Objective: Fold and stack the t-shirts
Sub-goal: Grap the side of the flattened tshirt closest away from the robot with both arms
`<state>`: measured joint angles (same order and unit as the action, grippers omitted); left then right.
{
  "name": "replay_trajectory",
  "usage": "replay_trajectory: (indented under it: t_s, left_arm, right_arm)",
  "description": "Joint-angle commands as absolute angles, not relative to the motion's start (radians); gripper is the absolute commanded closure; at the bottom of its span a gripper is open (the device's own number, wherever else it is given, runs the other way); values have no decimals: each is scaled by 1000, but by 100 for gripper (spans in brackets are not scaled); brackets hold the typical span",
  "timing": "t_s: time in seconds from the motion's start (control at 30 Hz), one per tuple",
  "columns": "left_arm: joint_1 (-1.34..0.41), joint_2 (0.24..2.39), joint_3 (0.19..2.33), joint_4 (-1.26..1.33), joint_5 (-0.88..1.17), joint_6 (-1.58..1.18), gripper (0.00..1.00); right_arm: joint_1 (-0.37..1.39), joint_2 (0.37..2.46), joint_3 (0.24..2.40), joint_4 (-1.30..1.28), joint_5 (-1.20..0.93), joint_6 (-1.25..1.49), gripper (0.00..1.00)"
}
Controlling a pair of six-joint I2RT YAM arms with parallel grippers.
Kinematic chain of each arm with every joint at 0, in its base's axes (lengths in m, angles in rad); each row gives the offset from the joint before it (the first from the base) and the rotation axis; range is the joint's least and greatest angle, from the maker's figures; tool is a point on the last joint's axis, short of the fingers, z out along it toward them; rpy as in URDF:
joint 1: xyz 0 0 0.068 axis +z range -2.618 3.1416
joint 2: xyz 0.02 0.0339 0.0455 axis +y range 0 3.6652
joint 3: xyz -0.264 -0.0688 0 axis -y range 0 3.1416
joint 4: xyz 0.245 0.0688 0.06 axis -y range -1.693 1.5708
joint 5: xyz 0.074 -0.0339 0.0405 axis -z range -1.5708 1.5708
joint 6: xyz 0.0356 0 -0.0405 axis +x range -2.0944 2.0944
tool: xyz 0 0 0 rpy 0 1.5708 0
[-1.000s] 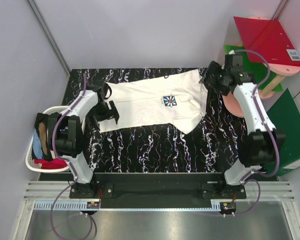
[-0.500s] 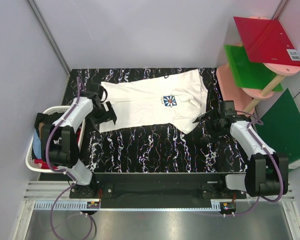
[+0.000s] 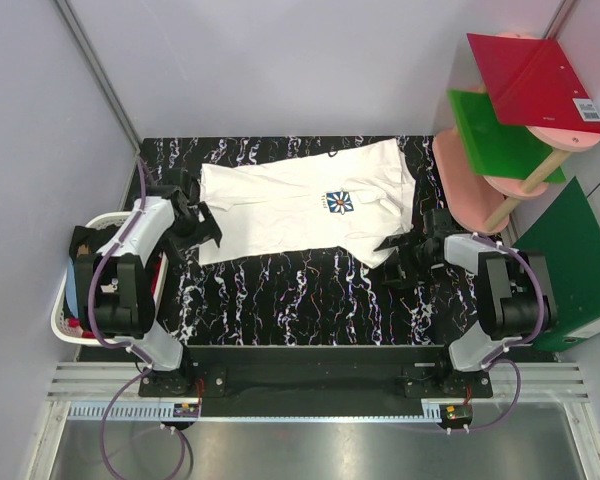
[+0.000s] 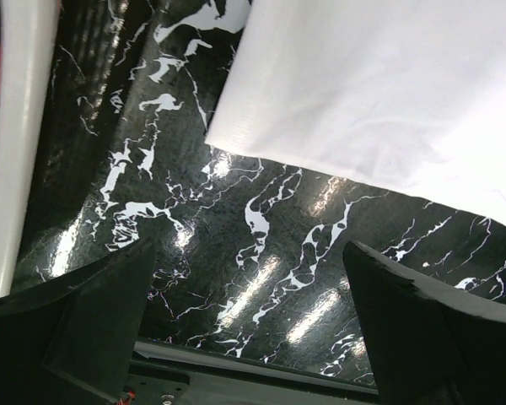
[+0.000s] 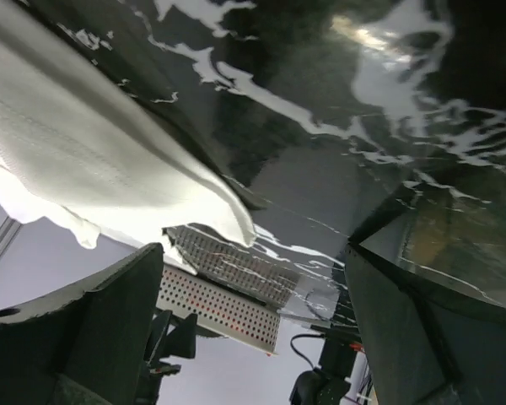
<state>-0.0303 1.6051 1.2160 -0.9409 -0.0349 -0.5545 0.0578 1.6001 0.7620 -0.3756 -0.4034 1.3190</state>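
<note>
Jaws gaping, cream t-shirt (image 3: pixel 300 205) on black marbled table (image 3: pixel 300 300) between grey walls (image 3: pixel 280 70).

One cream-white cloth t-shirt (image 3: pixel 300 205) lies on the one black, white-veined table (image 3: pixel 300 300). One white plastic basket (image 3: pixel 102 218) holds three bunches of cloth: black-and-tan cloth (image 3: pixel 83 255), blue cloth (image 3: pixel 72 295) and red cloth (image 3: pixel 80 325). Whether each bunch is a single garment cannot be told. There are three stiff flat boards: one red board (image 3: pixel 535 75), one bright green board (image 3: pixel 500 135) and one dark green board (image 3: pixel 575 260).
</note>
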Motion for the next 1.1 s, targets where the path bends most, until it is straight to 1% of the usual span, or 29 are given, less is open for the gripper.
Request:
replay_trajectory:
  t_s: [0.0,0.07,0.13,0.2,0.23,0.27,0.3,0.33,0.37,0.43,0.6,0.73,0.8,0.83,0.9,0.97,1.0,1.07]
  left_arm:
    - [-11,1555,1247,-928,-58,-555,1]
    - [-6,1552,1244,-933,-63,-558,1]
    - [-3,1548,1235,-936,-69,-568,1]
    - [-2,1549,1227,-939,-74,-578,1]
    - [-2,1549,1224,-940,-75,-580,1]
    - [-2,1557,1223,-939,-77,-581,1]
    - [-2,1562,1224,-940,-83,-587,1]
    - [-2,1568,1229,-940,-87,-588,1]
    - [-2,1584,1233,-940,-92,-588,1]
    - [-2,1603,1250,-948,-104,-592,2]
    - [-3,1678,1292,-950,-117,-598,3]
    - [-3,1736,1345,-950,-126,-598,3]
    - [-3,1775,1361,-951,-124,-591,5]
    - [-5,1785,1361,-950,-124,-588,6]
    - [-5,1822,1361,-950,-108,-583,16]
    - [-3,1862,1361,-956,-75,-580,29]
    - [-3,1873,1361,-972,-74,-581,30]
    - [-3,1882,1350,-980,-74,-584,25]
  right_arm:
    - [64,1652,799,-318,-420,1345,6]
    - [66,1683,798,-287,-429,1356,8]
    - [66,1712,801,-244,-443,1370,13]
    - [64,1756,805,-210,-469,1379,27]
    - [66,1772,810,-187,-475,1382,33]
    - [67,1793,819,-180,-488,1382,43]
    - [69,1802,825,-173,-491,1379,57]
    - [71,1810,831,-172,-494,1371,87]
    - [69,1822,841,-173,-506,1371,93]
    - [69,1832,848,-175,-517,1367,100]
    - [71,1806,856,-184,-552,1367,100]
    - [69,1753,862,-242,-586,1359,100]
    - [67,1714,862,-271,-597,1348,100]
    - [69,1700,861,-296,-601,1336,100]
    - [67,1664,856,-324,-609,1325,100]
    - [66,1631,842,-350,-615,1316,100]
    - [61,1622,836,-362,-617,1318,100]
    - [58,1592,816,-365,-618,1322,100]
